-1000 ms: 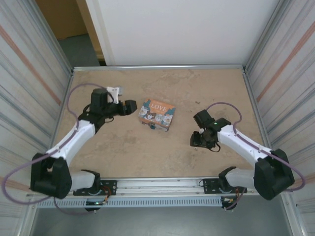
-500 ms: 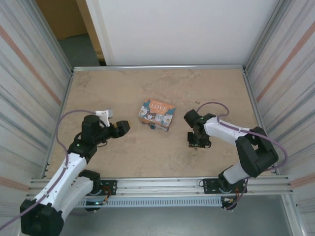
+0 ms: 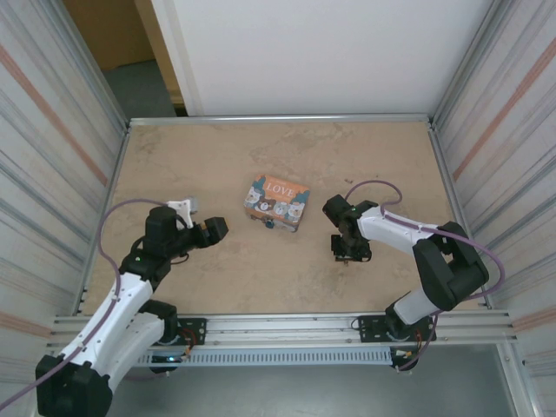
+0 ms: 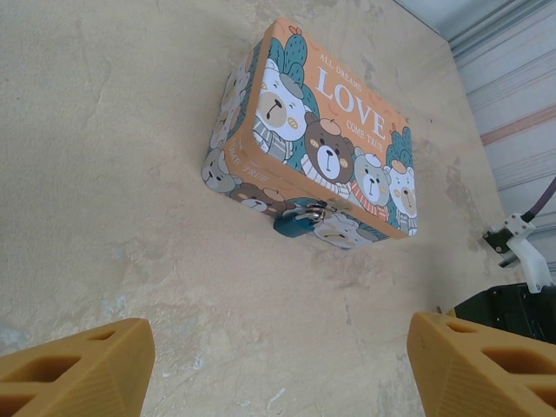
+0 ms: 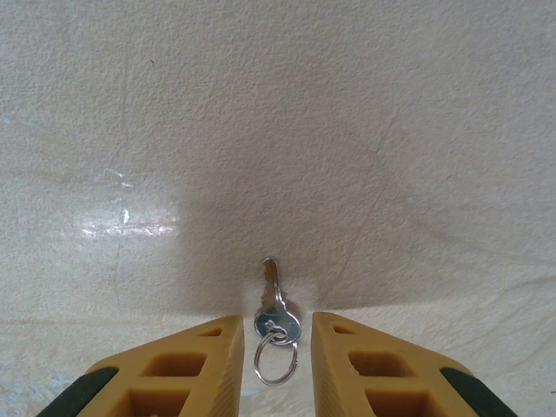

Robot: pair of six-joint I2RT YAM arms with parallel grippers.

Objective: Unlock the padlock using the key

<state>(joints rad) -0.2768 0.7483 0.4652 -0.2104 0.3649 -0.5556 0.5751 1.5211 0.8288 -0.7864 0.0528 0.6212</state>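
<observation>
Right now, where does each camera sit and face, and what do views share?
Top external: fixed above and behind the robot, looking down at the table; left arm, left pincer, right arm, right pincer show.
Left wrist: on that wrist, looking low across the table at the box and padlock on its front; own orange fingertips at bottom corners.
Right wrist: on that wrist, looking down close at the key between its own fingers.
Shared: top and left wrist both show the box and padlock.

An orange-and-teal rectangular tin box (image 3: 277, 202) printed with cartoon bears and "LOVE" lies flat on the beige mottled counter (image 3: 217, 156). Corrugated metal walls (image 3: 52, 130) stand on either side.
</observation>
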